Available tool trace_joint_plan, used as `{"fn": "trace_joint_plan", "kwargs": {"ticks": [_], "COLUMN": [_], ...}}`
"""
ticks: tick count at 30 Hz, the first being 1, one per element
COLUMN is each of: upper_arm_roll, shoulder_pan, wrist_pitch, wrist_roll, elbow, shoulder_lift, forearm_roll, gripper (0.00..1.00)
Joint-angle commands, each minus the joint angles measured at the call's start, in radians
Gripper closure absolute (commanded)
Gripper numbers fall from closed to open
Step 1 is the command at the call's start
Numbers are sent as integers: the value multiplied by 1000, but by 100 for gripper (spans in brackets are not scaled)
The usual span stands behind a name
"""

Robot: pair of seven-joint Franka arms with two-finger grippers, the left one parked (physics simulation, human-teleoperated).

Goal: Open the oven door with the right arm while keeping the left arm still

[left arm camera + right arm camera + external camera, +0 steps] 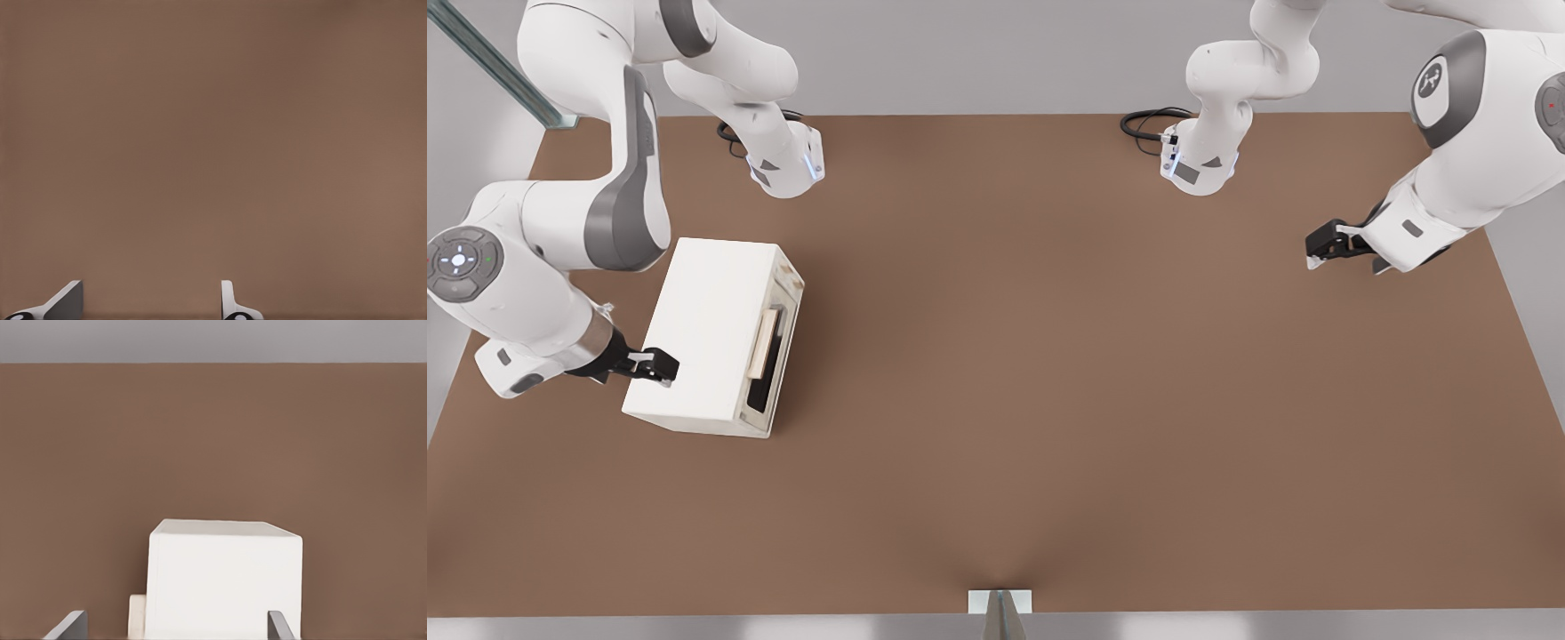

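Note:
The small cream oven [710, 336] stands on the brown table [1049, 373] at the front view's left. Its oven door [781, 333], a cream frame with a dark window and a tan bar handle [766, 343], faces the front view's right and lies against the oven body. The right arm [543, 267] reaches in from the left. Its gripper [656, 365] hangs open over the oven's rear top edge, on the side away from the door. In the right wrist view the two fingertips [70, 625] stand wide apart with the oven's plain top showing between them. The left arm [1449, 178] stays at the far right.
Two arm bases [787, 169] [1199, 164] with black cables sit at the table's back edge. A small white bracket [1000, 602] is fixed at the front edge. The left wrist view shows only bare brown table [213, 147].

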Motion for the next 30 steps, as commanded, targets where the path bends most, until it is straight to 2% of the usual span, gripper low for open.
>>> {"fn": "trace_joint_plan", "kwargs": {"ticks": [1,2,3,4,5,6,7,8,9,10,11,12,15,23,30], "upper_arm_roll": [0,-3,-8,-8,-9,-8,-8,-6,0,1,1,1,6,6,5], "shoulder_pan": [0,-1,31,97,150,225,255,261,275,302,315,315,353,397,408], "wrist_pitch": [-14,-14,-17,-59,-129,-207,-249,-241,-208,-178,-145,-80,-59,-46,-40], "wrist_roll": [-130,-127,-117,-12,27,73,154,237,355,462,511,579,679,762,768], "elbow": [1,12,-5,-33,-62,-85,-116,-198,-306,-389,-453,-547,-616,-590,-485], "shoulder_lift": [1,24,28,54,61,91,93,55,2,-24,-53,-85,-100,-61,54], "forearm_roll": [-1,-18,-182,-331,-441,-632,-650,-652,-652,-652,-652,-652,-640,-575,-598], "gripper": [0,0,0,0,0,1,0,7,28,60,77,79,79,79,79]}}
